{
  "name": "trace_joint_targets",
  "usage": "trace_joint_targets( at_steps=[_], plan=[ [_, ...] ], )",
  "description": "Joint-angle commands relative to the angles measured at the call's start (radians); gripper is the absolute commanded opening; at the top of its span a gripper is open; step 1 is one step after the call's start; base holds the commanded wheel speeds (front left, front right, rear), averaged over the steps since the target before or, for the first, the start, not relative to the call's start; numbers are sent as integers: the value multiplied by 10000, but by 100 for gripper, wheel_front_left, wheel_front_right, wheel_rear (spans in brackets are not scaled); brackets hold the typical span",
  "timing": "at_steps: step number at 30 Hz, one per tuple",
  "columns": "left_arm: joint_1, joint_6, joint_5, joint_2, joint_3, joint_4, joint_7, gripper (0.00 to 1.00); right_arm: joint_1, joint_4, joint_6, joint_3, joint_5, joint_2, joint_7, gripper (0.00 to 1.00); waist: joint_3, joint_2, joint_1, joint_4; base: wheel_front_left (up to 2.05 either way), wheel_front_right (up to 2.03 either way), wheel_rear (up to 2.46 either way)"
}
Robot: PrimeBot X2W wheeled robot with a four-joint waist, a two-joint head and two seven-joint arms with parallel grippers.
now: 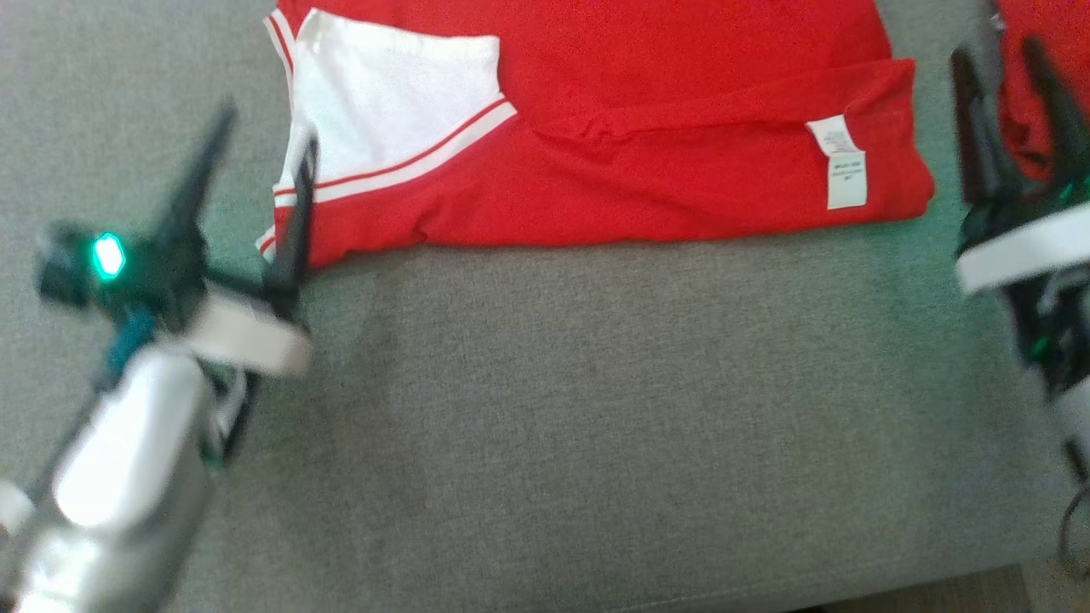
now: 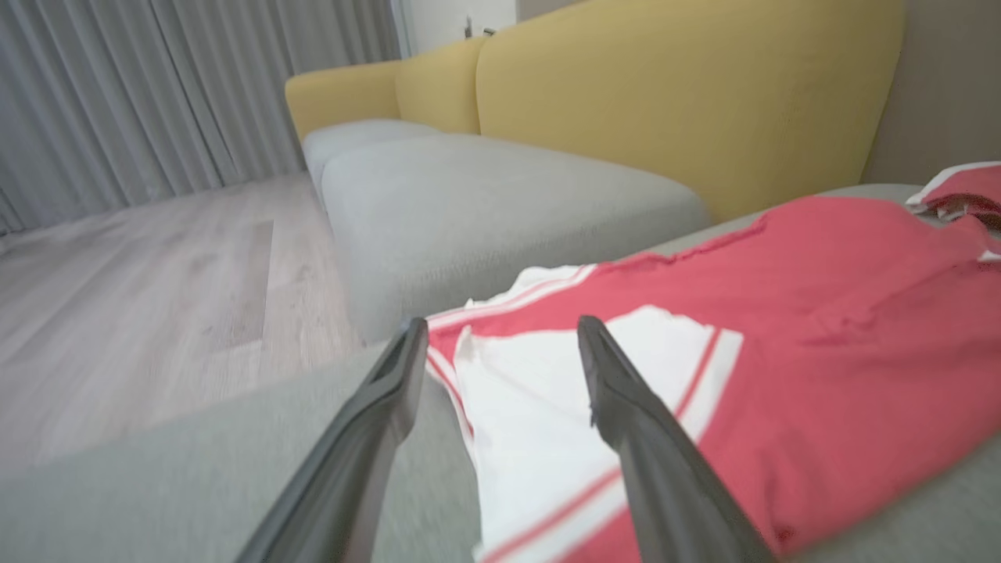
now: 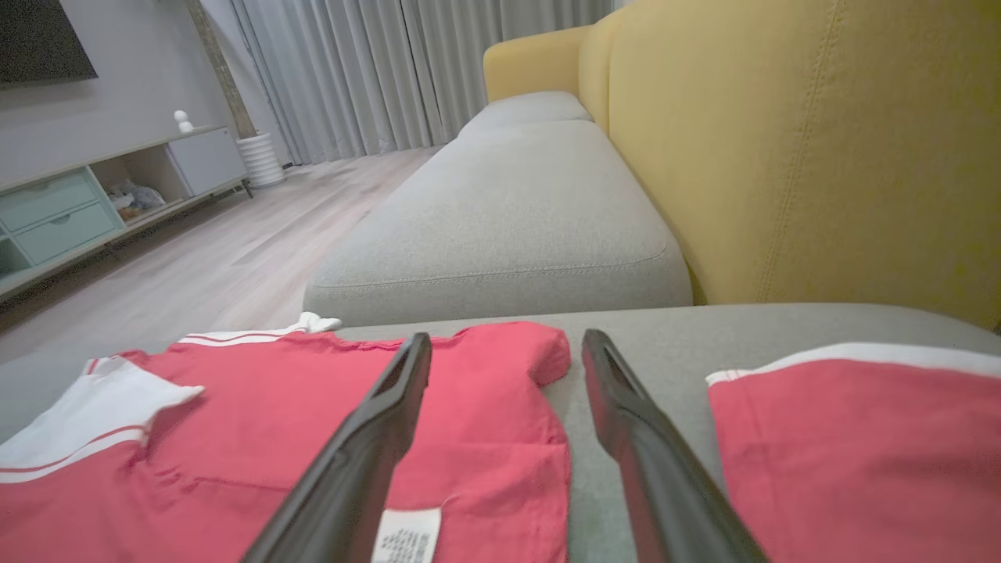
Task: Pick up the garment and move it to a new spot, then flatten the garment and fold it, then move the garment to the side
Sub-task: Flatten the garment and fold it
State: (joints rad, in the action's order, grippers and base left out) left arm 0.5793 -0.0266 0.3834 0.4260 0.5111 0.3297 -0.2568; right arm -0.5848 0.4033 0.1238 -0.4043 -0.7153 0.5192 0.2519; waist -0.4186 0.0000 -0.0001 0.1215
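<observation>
The garment [image 1: 647, 145] is a red shirt with white, red-striped sleeves, lying folded at the far side of the grey cushion [image 1: 596, 409]. A white label [image 1: 843, 170] shows at its right end. My left gripper [image 1: 268, 132] is open at the garment's left edge, one finger over the white sleeve. In the left wrist view my left gripper [image 2: 502, 324] has the sleeve [image 2: 539, 422] lying beyond its parted fingers, nothing held. My right gripper [image 1: 998, 51] stands open just right of the garment. In the right wrist view my right gripper [image 3: 507, 338] straddles the garment's [image 3: 313, 422] right edge.
A second red piece of clothing [image 1: 1052, 85] with white trim lies to the right of my right gripper [image 3: 852, 453]. Yellow sofa backrests [image 3: 782, 156] rise behind the cushions. Another grey seat cushion [image 3: 508, 219] adjoins, with wooden floor [image 2: 156, 297] and a low cabinet [image 3: 94, 195] beyond.
</observation>
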Motion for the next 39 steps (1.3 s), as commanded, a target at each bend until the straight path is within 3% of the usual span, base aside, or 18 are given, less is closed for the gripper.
trace_joint_targets(
  at_steps=[1, 11, 19, 25, 28, 29, 30, 32, 39],
  plan=[
    [-274, -254, 120, 179, -607, -267, -48, 100, 915, -484, 69, 221, 360, -150, 97, 100, 282, 0, 1, 65, 0, 0, 0],
    [-1652, -962, 901, -674, -1126, 327, 105, 100, 2283, -1193, 69, 939, 1323, -908, 98, 100, 600, 0, 1, 142, 0, 0, 0],
    [-1291, -836, 1185, -1050, -815, 1147, 989, 100, 2530, -1304, 69, 1047, 1282, -1213, 98, 100, 407, 0, 1, 73, 0, 0, 0],
    [-1084, -1116, 1284, -1072, -867, 1821, 1467, 100, 2507, -1305, 69, 985, 1295, -1278, 98, 100, 334, 0, 1, 85, 0, 0, 0],
    [-1160, -812, 1345, -1056, -583, 1926, 1962, 100, 2525, -1242, 69, 1006, 1271, -1267, 99, 100, 388, 0, 1, 91, 0, 0, 0],
    [-1204, -665, 1274, -997, -388, 1900, 2169, 41, 2533, -1212, 69, 1026, 1274, -1264, 99, 100, 420, 0, 1, 90, 0, 0, 0],
    [-1270, -513, 1287, -983, -243, 1835, 2375, 0, 2550, -1183, 69, 1036, 1283, -1259, 99, 100, 464, 0, 1, 84, 0, 0, 0],
    [-1402, -288, 1380, -959, -99, 1543, 2615, 0, 2579, -1125, 69, 1025, 1274, -1252, 99, 100, 519, 0, 1, 70, 0, 0, 0],
    [-1664, -631, 1218, -535, -243, 271, 2369, 0, 2432, -228, 69, 1179, 1221, -1288, 99, 100, 685, 0, 1, -70, 0, 0, 0]
  ],
)
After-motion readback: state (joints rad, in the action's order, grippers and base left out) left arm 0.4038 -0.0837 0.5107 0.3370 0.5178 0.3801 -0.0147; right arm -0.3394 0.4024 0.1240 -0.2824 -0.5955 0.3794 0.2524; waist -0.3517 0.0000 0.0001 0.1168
